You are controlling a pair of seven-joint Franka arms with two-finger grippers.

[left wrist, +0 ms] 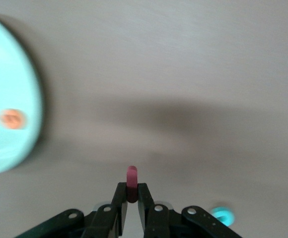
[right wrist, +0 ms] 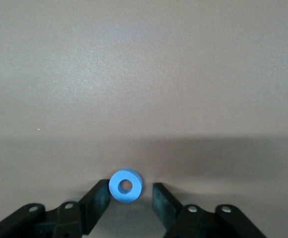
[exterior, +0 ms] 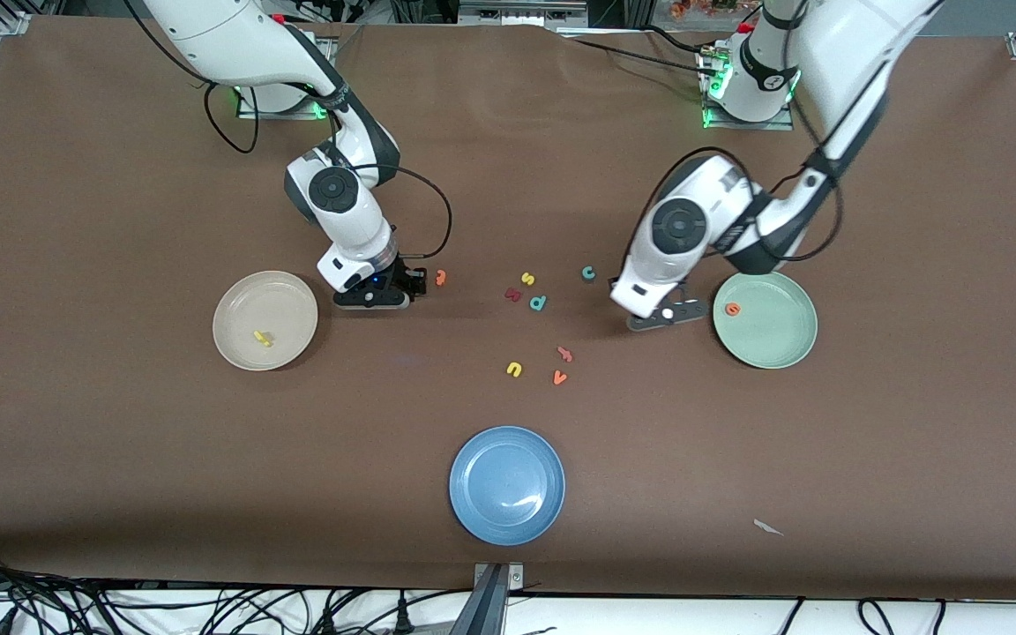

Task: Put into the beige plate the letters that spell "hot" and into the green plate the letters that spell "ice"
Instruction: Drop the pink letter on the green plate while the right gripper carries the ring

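The yellow "h" [exterior: 263, 338] lies in the beige plate [exterior: 243, 348], and the orange "e" [exterior: 732, 309] lies in the green plate [exterior: 786, 348]. The left gripper [left wrist: 130, 194] is clenched on the dark red "i" [left wrist: 131, 181], which stands up between its fingertips, above the table just beside the green plate. The right gripper [right wrist: 129, 198] is low at the table beside the beige plate, with the blue "o" [right wrist: 125, 186] between its fingers [right wrist: 97, 201]; one finger is touching the ring and the other is a little apart, so the grip is not complete. The orange "t" [exterior: 441, 278] lies just beside this gripper, and the teal "c" [exterior: 589, 273] lies near the left arm. In the middle are other letters (yellow "s" [exterior: 527, 279], teal "p" [exterior: 538, 303], yellow "u" [exterior: 514, 369], orange "v" [exterior: 559, 378]), and the blue plate [exterior: 473, 511] is nearest to the front camera.
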